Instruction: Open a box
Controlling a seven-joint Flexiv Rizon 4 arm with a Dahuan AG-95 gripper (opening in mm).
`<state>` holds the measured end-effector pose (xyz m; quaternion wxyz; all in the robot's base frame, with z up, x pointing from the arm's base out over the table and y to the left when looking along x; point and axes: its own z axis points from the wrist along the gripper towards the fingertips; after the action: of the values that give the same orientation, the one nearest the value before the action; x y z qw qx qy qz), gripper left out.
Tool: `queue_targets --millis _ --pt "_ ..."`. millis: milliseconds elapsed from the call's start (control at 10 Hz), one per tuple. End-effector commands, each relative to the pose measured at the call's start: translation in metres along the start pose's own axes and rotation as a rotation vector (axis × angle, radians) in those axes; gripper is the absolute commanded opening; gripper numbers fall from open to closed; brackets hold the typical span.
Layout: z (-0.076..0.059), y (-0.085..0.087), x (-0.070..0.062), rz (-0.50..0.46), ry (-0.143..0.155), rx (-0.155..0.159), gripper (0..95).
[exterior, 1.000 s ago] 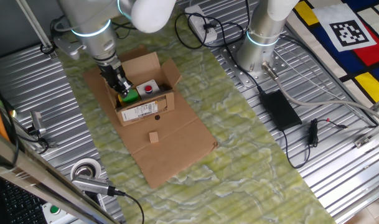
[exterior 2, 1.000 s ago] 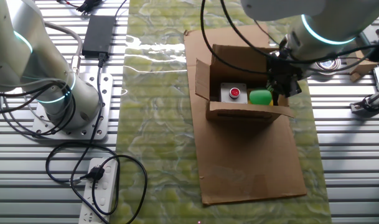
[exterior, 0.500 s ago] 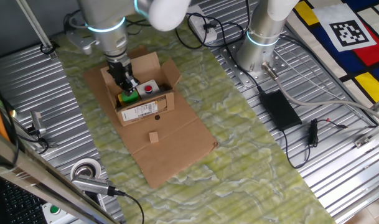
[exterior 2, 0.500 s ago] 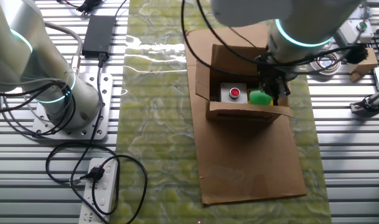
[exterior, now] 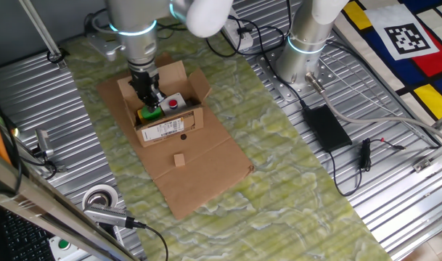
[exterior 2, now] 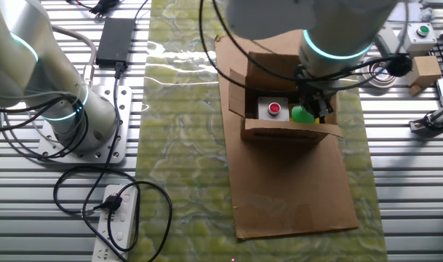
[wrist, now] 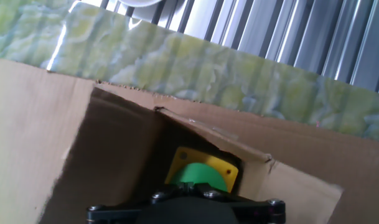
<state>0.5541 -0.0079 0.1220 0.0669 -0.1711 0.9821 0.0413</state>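
The box (exterior: 165,109) sits with its top flaps folded outward on a large flat cardboard sheet (exterior: 199,170), which lies on a green patterned mat (exterior: 293,181) spread over the ribbed metal worktop (exterior: 395,210). The robot's hand (exterior: 149,98) reaches down into the open top of the box, just above a green button (exterior 2: 303,114) on a yellow base; a red button on a white block (exterior 2: 273,109) lies beside it inside. The fingers are closed together. A white barcode label (exterior: 161,131) faces outward on one side of the box. A roll of tape (exterior: 99,199) lies near the worktop's edge, and a black power adapter (exterior: 326,127) rests off to the other side.
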Motion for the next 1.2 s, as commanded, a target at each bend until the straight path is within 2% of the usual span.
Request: queue_targets --millis 100,700,1200 --pt "0.005 0.0 -0.001 -0.011 -0.026 0.009 0.0" --pt "0.009 -0.002 -0.009 -0.024 -0.05 0.019 0.0" --pt "0.005 -0.004 -0.019 -0.044 -0.05 0.028 0.0"
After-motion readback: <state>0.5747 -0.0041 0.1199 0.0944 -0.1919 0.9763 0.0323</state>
